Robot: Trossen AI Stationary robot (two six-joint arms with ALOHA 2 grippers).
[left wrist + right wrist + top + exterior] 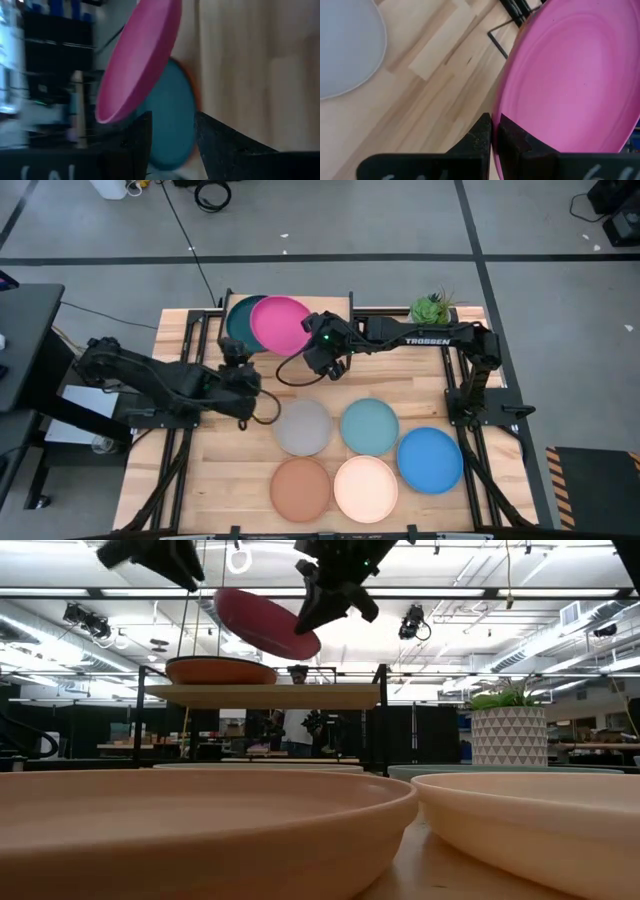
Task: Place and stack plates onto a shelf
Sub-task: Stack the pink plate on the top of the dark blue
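Observation:
The magenta plate [280,325] [262,622] hangs tilted over the shelf [265,695], held by my right gripper [316,346] [495,135], which is shut on it. Beneath it the dark teal plate [238,320] [172,120] lies on the orange plate [220,670], which rests on the shelf's plank. My left gripper [238,356] [172,137] hovers open just near-left of the shelf and touches nothing. The grey [303,427], pale blue [369,427], bright blue [430,459], terracotta [301,488] and cream [366,488] plates lie flat on the table. My right gripper pinches the magenta plate's rim [496,116] on its near-right side, one finger on the upper face and one underneath. The fingers [482,135] come from the table's right, slanting down. The plate is lifted clear and tilted above the teal plate.
A potted green plant [432,308] [510,730] stands at the table's far right. The shelf's black legs [215,315] rise at the far edge. Bare slatted table [230,470] lies near-left of the plates. People stand in the room beyond.

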